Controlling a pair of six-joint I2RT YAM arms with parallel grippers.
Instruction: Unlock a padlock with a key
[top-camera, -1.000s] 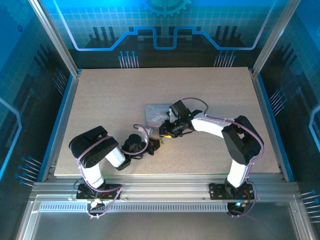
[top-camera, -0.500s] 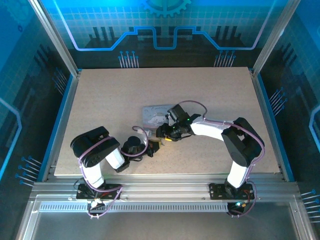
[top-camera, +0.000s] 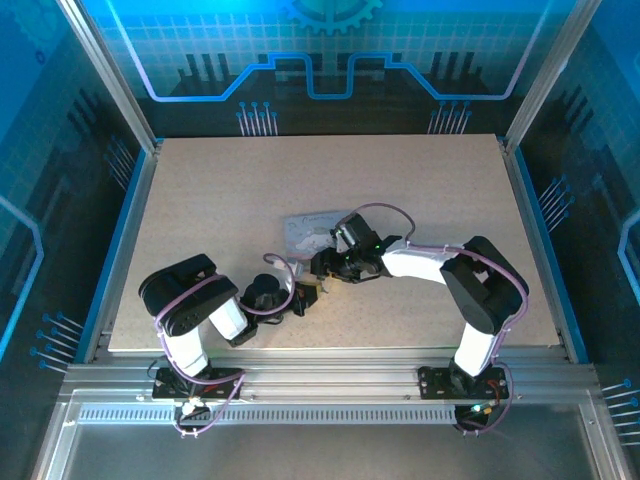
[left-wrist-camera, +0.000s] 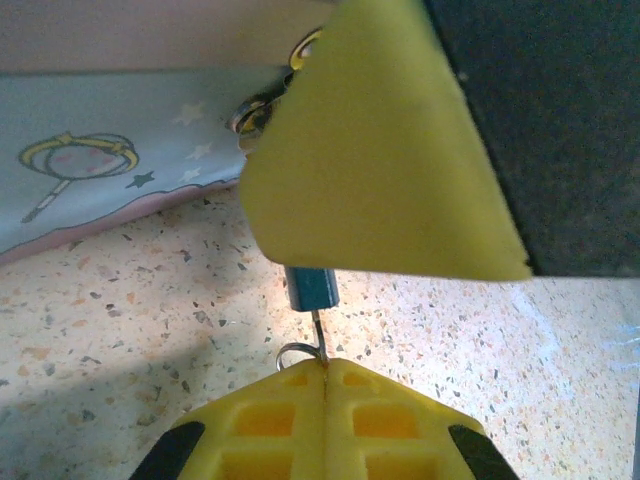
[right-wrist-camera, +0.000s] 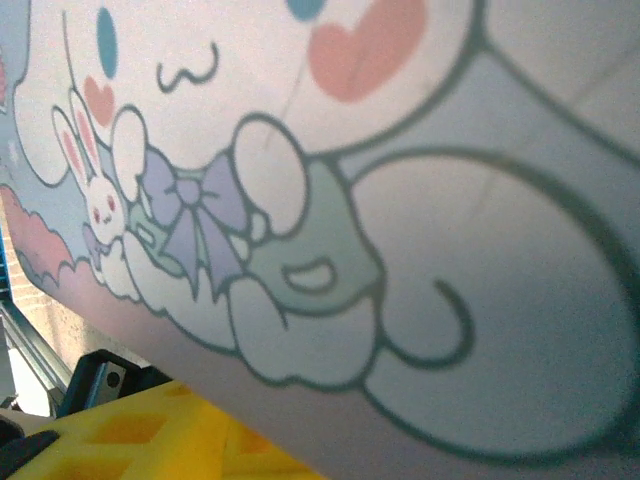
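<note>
The left gripper (left-wrist-camera: 325, 372) grips the padlock (left-wrist-camera: 312, 290) by its shackle. For the right gripper (top-camera: 327, 268), we cannot tell the jaw width; 1 yellow fingertip (left-wrist-camera: 370, 150) overlaps the padlock.

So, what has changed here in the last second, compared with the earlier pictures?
The right end effector moved left and toward the near edge, closer to the left end effector. That one kept its place, shut on the padlock; the tin shifted slightly left and toward the near edge.

No legible text anywhere, tin (right-wrist-camera: 400, 200) carries cartoon rabbit artwork, no lettering
</note>
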